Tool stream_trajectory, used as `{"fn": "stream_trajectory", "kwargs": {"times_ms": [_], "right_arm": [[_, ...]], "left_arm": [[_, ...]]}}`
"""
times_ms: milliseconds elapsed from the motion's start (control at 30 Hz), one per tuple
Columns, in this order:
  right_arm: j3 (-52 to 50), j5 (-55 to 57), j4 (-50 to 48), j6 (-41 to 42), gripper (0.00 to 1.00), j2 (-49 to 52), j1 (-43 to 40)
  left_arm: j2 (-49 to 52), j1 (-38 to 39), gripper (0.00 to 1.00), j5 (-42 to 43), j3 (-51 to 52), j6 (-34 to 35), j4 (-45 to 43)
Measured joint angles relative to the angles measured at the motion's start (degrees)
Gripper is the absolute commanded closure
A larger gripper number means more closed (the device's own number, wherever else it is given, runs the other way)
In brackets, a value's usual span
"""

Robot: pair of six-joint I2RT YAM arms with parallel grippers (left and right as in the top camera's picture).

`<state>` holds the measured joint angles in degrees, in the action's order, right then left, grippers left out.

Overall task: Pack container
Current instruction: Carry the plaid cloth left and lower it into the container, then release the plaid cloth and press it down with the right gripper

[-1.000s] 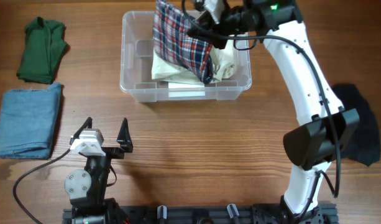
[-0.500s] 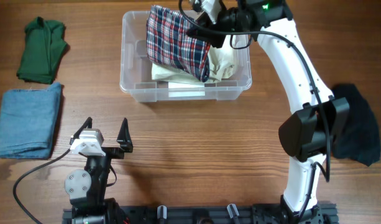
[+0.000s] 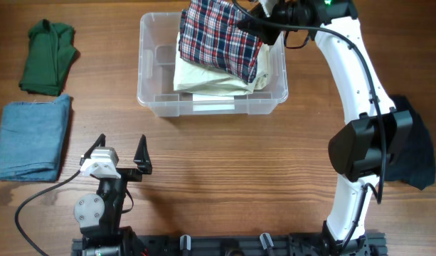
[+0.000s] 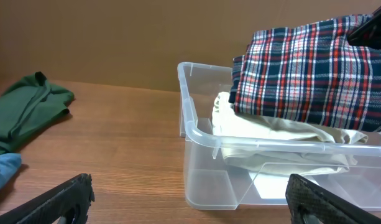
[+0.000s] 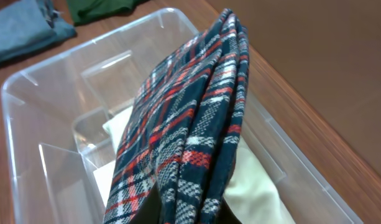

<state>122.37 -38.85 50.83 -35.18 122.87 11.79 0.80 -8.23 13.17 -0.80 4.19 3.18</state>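
The container [image 3: 152, 94] is a clear plastic bin at the back middle of the table. A folded cream garment [image 3: 203, 80] lies inside it. My right gripper [image 3: 264, 21] is shut on a red, white and navy plaid garment [image 3: 221, 39], holding it over the bin's right half above the cream one. In the right wrist view the plaid cloth [image 5: 184, 130] hangs in folds and hides my fingers. My left gripper [image 3: 120, 153] stands open and empty near the front edge, well short of the bin [image 4: 196, 134].
A folded green garment [image 3: 48, 57] lies at the far left, with a folded blue denim one [image 3: 33, 139] in front of it. A dark garment [image 3: 411, 153] lies at the right, partly behind the right arm.
The right gripper has moved right and towards the back edge with the plaid garment, which now spreads over the bin's right half. The left arm has not moved.
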Motion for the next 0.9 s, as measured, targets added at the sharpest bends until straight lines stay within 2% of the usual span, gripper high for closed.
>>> {"fn": "stream_trajectory", "kwargs": {"times_ms": [133,167,233,300,367,500,533,767,900], "right_arm": [[0.0,1.4,-0.9,0.2,0.96,0.9,0.1],[0.0,1.9,-1.0,0.2,0.91,1.2,0.2],[0.0,3.5,-1.3,0.4,0.74,2.0,0.2],[0.0,5.4,-2.1,0.5,0.73,2.8,0.1],[0.0,8.2,-3.5,1.2,0.67,3.3,0.1],[0.0,13.1,-6.9,2.1,0.41,3.5,0.0],[0.0,14.0,-7.5,2.5,0.31,3.5,0.0],[0.0,21.2,-11.6,4.1,0.30,3.5,0.0],[0.0,22.4,-10.3,5.6,0.37,3.5,0.1]], "left_arm": [[0.0,0.0,0.00,0.0,0.0,0.0,0.0],[0.0,0.0,0.00,0.0,0.0,0.0,0.0],[0.0,0.0,0.00,0.0,0.0,0.0,0.0],[0.0,0.0,0.00,0.0,0.0,0.0,0.0],[0.0,0.0,0.00,0.0,0.0,0.0,0.0],[0.0,0.0,0.00,0.0,0.0,0.0,0.0],[0.0,0.0,0.00,0.0,0.0,0.0,0.0],[0.0,0.0,0.00,0.0,0.0,0.0,0.0],[0.0,0.0,0.00,0.0,0.0,0.0,0.0]]}}
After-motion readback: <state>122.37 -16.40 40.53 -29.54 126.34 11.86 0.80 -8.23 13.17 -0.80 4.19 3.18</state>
